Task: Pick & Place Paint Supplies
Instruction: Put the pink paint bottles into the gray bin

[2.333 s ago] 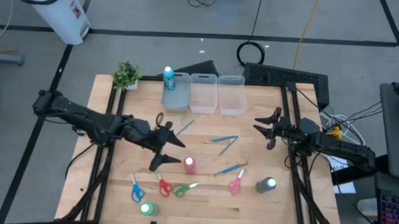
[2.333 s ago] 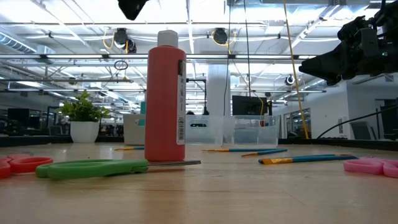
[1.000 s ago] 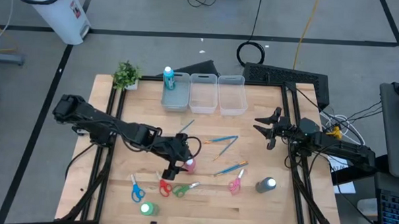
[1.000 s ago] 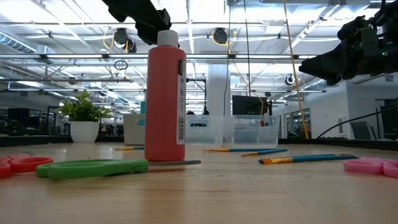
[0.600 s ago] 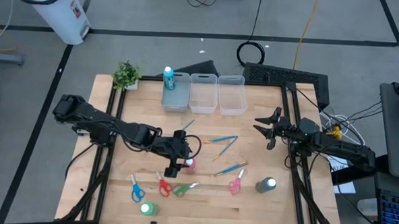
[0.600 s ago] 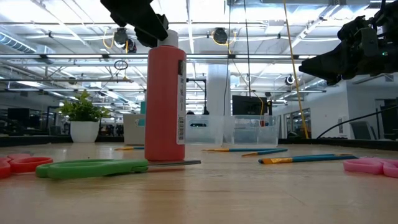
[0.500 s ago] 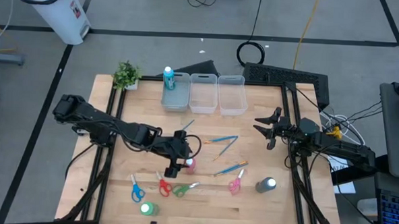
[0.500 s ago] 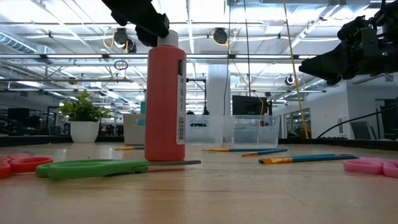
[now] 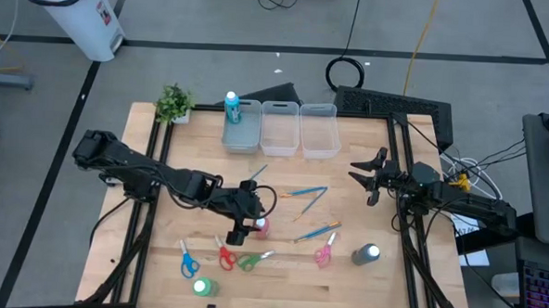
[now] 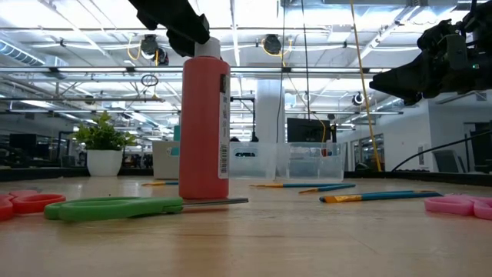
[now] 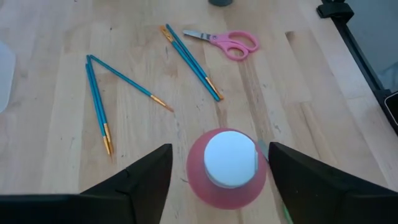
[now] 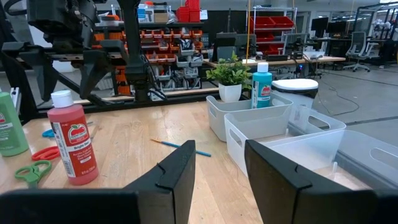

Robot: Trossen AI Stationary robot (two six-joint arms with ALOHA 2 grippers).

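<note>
While my left end effector (image 11: 214,171) hangs open over the red bottle (image 11: 227,168), upright mid-worktop toward the front edge, I judge the descent must stay centred, fingers clearing the cap before closing on the body. Right end effector (image 9: 365,173) waits open near the right edge.

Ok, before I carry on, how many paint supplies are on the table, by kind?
Paint bottles: 4 (blue bottle, pink-red bottle, green bottle, dark grey bottle)
Scissors: 4 (blue scissors, red scissors, green scissors, pink scissors)
Brushes: 6, as far as I can tell
Total: 14
</note>
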